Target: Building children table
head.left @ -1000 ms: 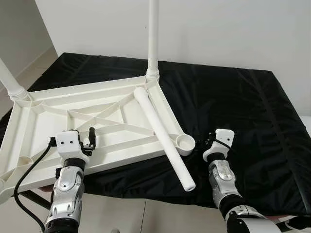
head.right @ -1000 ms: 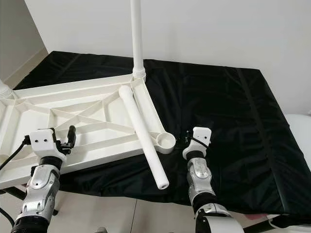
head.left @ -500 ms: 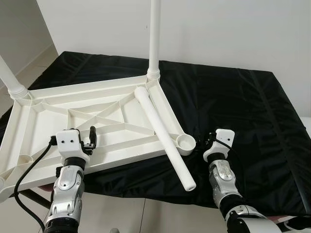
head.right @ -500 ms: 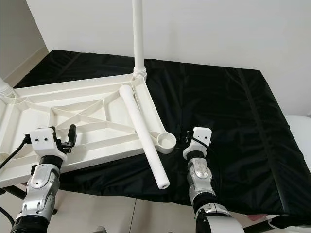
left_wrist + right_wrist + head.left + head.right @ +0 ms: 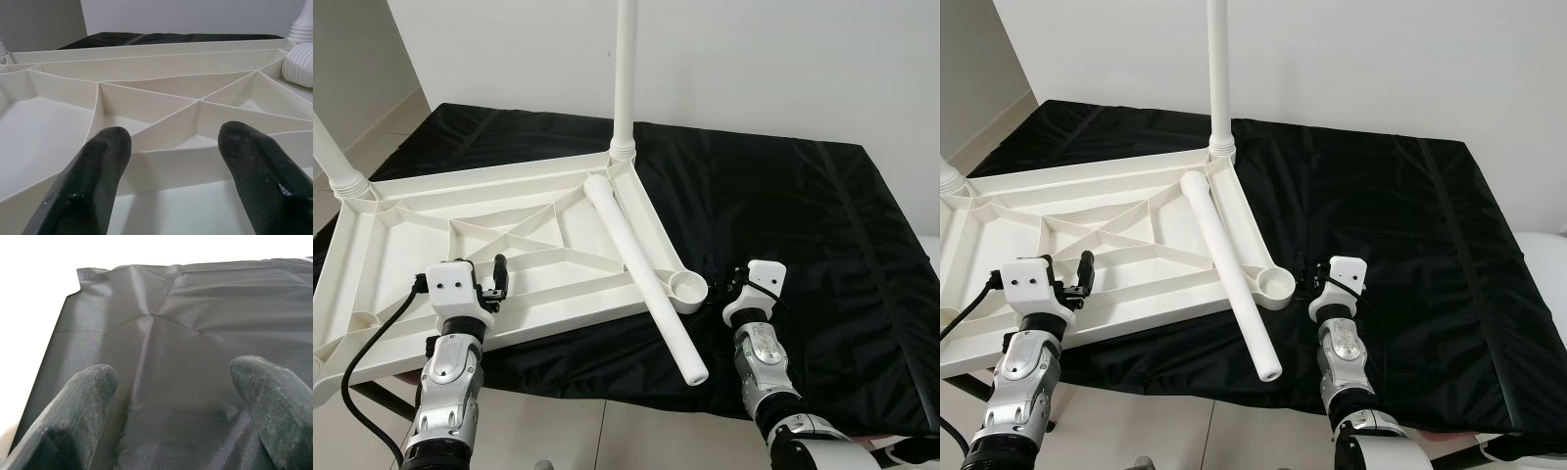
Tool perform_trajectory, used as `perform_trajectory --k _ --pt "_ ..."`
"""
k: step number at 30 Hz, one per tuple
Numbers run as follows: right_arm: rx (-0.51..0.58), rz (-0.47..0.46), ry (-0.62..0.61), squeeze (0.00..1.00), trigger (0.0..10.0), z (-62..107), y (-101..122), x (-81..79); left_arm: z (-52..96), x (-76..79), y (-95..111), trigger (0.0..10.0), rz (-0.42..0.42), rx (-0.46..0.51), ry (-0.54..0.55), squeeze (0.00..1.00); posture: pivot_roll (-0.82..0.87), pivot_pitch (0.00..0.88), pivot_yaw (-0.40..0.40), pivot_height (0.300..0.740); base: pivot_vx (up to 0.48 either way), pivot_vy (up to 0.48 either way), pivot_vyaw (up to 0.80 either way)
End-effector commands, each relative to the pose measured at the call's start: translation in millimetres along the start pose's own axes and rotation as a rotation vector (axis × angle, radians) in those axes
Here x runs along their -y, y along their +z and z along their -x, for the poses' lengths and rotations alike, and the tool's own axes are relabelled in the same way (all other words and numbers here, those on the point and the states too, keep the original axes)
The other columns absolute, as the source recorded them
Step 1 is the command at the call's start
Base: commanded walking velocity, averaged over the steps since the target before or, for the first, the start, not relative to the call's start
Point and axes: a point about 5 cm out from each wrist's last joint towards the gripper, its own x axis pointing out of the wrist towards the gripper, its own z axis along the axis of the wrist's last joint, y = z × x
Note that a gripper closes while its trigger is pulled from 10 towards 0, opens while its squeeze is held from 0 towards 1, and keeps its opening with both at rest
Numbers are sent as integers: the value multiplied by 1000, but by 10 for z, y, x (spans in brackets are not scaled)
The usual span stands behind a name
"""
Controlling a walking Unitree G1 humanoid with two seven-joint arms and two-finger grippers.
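A white plastic table top (image 5: 411, 220) lies upside down on a black cloth, ribs facing up. One white leg (image 5: 624, 69) stands in its far corner socket, and another leg (image 5: 335, 162) stands in the far left one. A loose white leg (image 5: 641, 269) lies slanted across the top's right side, next to an empty corner socket (image 5: 688, 289). My left gripper (image 5: 171, 142) is open, low over the ribs at the top's front edge. My right gripper (image 5: 171, 377) is open above the bare cloth, just right of the empty socket. Both grippers hold nothing.
The black cloth (image 5: 803, 225) covers a large flat surface to the right of the table top, with a white wall behind. The loose leg's near end (image 5: 695, 373) reaches close to the cloth's front edge. Light floor tiles (image 5: 568, 431) show below.
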Motion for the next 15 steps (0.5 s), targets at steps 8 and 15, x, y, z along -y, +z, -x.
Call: perform_trajectory --k 8,15 --pt "-73 12 7 0 10000 77 -134 -8 47 3 -117 10000 2 -57 -5 0 52 0 -39 740 0 0 0" --pt "-70 15 7 0 10000 72 -127 -3 50 7 -119 10000 -1 -55 -7 0 51 0 -40 740 0 0 0"
